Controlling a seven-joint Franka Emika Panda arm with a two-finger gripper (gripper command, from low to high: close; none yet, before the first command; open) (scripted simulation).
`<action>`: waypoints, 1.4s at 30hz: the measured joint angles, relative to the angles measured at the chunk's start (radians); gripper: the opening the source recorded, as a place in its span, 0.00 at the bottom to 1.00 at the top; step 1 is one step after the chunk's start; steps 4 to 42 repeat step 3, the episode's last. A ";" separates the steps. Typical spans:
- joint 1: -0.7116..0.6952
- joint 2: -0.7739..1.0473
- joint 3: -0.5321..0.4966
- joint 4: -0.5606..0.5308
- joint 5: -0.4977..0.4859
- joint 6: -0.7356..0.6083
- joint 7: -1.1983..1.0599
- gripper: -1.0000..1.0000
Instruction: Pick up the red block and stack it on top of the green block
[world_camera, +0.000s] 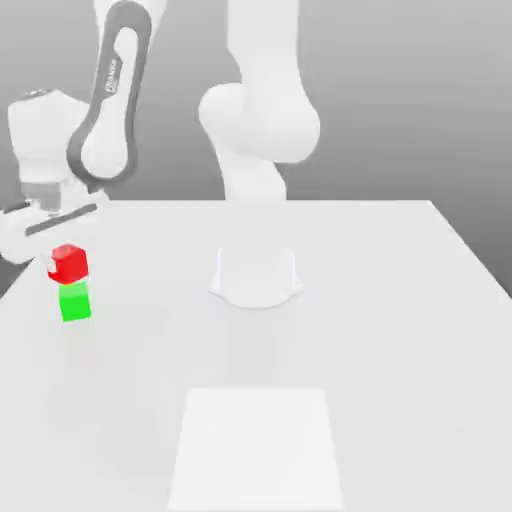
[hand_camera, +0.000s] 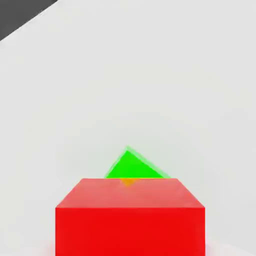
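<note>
While gripped by shut fingers (world_camera: 62, 262), red block (world_camera: 69, 263) hangs above green block (world_camera: 75, 302).

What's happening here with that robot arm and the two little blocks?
The white robot arm has its pincer shut on the red block and is holding it right over the green block, near the exterior view's left edge of the table. In the hand view, the green block peeks out from behind the red one. Whether the red block already rests on the green one cannot be told.
</note>
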 joint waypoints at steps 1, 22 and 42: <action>0.006 0.000 0.000 0.000 0.000 0.000 0.000 1.00; 0.005 0.000 0.000 0.000 0.000 0.000 0.000 1.00; 0.005 0.000 0.000 0.000 0.000 0.000 0.000 1.00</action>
